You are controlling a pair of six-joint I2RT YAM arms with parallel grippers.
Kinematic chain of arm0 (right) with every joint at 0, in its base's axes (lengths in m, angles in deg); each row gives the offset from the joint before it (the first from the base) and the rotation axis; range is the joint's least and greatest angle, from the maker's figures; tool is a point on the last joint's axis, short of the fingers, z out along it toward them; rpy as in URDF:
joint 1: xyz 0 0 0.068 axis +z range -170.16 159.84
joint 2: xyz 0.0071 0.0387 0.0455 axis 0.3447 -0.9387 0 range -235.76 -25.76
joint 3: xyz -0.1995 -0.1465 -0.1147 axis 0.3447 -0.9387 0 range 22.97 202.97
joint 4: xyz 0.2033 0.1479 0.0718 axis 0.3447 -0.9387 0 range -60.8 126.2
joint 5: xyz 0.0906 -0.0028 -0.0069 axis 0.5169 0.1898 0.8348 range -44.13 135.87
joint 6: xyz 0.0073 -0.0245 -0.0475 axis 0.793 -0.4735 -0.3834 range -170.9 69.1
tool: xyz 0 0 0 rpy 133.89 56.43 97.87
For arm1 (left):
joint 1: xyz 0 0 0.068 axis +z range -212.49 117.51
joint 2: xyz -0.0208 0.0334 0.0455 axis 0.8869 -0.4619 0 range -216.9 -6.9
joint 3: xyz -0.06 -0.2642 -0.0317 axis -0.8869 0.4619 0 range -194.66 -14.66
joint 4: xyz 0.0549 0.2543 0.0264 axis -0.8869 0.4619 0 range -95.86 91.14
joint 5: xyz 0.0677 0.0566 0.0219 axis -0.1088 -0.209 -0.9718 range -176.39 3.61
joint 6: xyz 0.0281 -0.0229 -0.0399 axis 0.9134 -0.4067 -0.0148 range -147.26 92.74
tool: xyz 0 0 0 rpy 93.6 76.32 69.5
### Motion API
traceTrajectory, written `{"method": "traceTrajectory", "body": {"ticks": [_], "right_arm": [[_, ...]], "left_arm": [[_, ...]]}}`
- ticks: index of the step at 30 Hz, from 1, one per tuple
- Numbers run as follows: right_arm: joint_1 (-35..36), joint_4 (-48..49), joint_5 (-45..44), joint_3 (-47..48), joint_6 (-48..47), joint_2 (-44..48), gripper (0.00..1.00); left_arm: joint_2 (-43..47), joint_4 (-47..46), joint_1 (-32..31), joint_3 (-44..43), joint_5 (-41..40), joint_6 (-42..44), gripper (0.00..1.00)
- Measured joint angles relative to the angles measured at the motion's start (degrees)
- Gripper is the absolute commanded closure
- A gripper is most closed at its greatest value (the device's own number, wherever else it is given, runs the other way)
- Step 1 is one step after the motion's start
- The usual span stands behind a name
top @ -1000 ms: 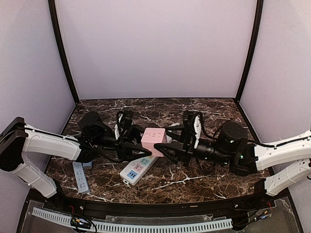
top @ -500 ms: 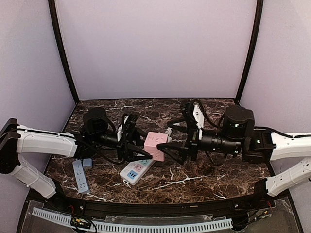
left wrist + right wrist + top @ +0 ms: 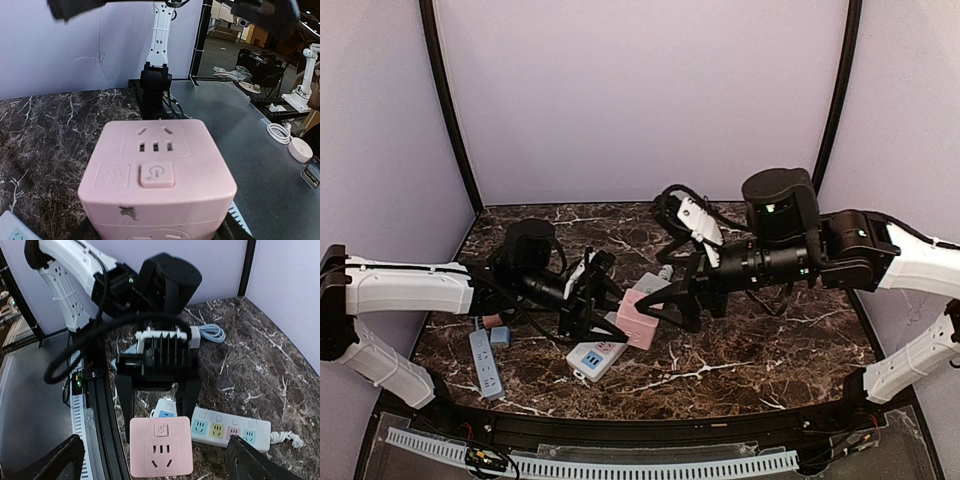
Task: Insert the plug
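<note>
A pink socket cube (image 3: 638,317) is held low over the marble table, with my left gripper (image 3: 620,315) shut on its sides. It fills the left wrist view (image 3: 157,170), showing a three-slot socket face and a power button. My right gripper (image 3: 670,308) stands open just right of the cube and touches nothing. In the right wrist view the cube (image 3: 161,446) lies between the wide-apart right fingertips (image 3: 55,462), with the left gripper's black fingers (image 3: 190,400) behind it. The plug itself is hidden.
A white power strip (image 3: 598,355) lies under the cube; its blue-socket end (image 3: 164,410) shows. More coloured sockets (image 3: 230,429) lie along it. A grey strip (image 3: 485,365) rests at front left. A black rail (image 3: 650,425) edges the table front.
My right gripper opened, let go of the pink cube and turned almost in place. The left gripper carried the cube lower, toward the white strip.
</note>
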Motion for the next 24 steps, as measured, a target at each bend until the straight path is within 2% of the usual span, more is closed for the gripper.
{"method": "traceTrajectory", "body": {"ticks": [8,12,19,24], "right_arm": [[-0.8,-11.2,2.9,2.9,0.3,-8.0,0.02],[-1.3,-12.1,4.9,5.2,0.3,-11.1,0.04],[-2.3,-12.6,7.8,6.4,0.2,-14.3,0.15],[-2.9,-12.6,9.7,6.4,0.4,-15.1,0.18]], "left_arm": [[1.1,5.3,0.0,-0.1,0.2,3.3,0.99],[1.1,6.4,0.0,-0.1,0.2,4.0,0.99],[1.1,7.4,0.0,-0.2,0.2,4.7,0.99],[1.1,7.6,0.0,-0.6,0.2,4.9,0.99]]}}
